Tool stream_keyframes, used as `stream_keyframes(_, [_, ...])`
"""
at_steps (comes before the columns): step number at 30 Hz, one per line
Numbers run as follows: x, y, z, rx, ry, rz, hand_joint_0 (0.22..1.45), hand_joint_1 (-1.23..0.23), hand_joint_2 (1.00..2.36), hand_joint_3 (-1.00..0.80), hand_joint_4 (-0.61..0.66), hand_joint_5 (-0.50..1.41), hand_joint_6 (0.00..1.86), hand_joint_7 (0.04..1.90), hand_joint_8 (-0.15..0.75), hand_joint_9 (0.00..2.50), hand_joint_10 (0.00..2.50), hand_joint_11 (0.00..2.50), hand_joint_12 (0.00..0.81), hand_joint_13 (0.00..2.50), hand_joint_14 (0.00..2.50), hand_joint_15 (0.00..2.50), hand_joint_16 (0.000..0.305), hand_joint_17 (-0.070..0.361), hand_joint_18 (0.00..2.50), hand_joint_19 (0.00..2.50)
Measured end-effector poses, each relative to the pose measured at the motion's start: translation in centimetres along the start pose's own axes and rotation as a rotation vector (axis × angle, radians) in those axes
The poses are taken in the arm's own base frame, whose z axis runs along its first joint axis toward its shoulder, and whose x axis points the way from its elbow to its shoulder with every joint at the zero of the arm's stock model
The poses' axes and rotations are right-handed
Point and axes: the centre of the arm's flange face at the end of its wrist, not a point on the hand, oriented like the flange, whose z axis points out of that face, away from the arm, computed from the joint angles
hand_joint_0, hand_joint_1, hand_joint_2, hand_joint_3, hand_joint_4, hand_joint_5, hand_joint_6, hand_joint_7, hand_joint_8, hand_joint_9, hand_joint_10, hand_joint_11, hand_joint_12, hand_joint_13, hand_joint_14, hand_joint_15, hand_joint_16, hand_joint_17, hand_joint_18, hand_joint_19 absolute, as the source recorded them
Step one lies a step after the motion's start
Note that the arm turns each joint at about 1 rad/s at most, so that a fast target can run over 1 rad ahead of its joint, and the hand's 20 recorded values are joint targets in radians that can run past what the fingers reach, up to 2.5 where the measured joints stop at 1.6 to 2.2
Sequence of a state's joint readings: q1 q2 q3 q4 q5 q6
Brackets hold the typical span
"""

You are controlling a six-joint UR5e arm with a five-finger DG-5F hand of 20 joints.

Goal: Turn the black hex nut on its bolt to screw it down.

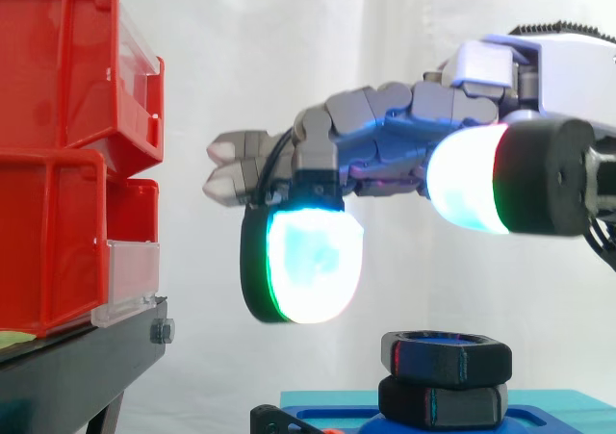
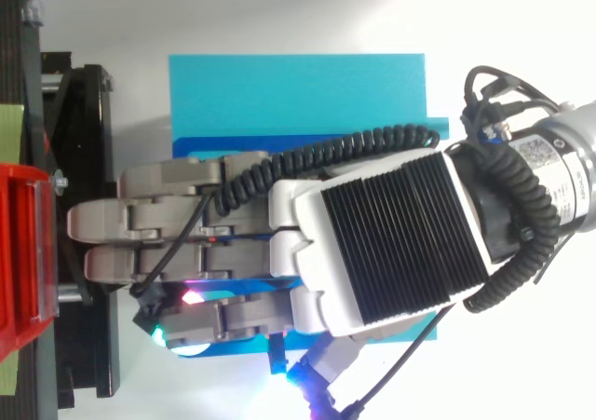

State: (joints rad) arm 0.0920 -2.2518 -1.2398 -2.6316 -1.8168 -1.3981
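Now | hand point(image 1: 404, 116) outstretched, empty, above | black hex nut point(image 1: 445, 357) flat, axis upright

A white curtain point(image 1: 289, 39), evenly lit and softly folded, is seen hung behind the hand point(image 2: 391, 243), while just ahead of it red bins point(image 1: 58, 78) with clear front lips are stacked on a black stand point(image 1: 87, 357), whose edge lies lower than the hand.
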Motion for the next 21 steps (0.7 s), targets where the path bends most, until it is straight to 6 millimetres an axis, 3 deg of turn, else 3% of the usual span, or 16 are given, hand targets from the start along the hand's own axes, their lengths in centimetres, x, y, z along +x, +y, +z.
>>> stream_keyframes(7, [1.1, 0.4, -0.5, 0.013, 0.024, 0.008, 0.49, -0.32, 1.00, -0.50, 0.28, -0.12, 0.50, 1.27, 0.268, 0.29, 0.00, 0.00, 0.348, 0.06, 0.00, 0.00, 0.049, 0.111, 0.13, 0.13])
stream_keyframes(21, [1.1, -0.7, -1.1, 0.026, 0.031, 0.008, 0.49, -0.32, 1.00, -0.50, 0.27, -0.11, 0.50, 1.41, 0.272, 0.30, 0.00, 0.00, 0.348, 0.07, 0.00, 0.00, 0.049, 0.111, 0.15, 0.12])
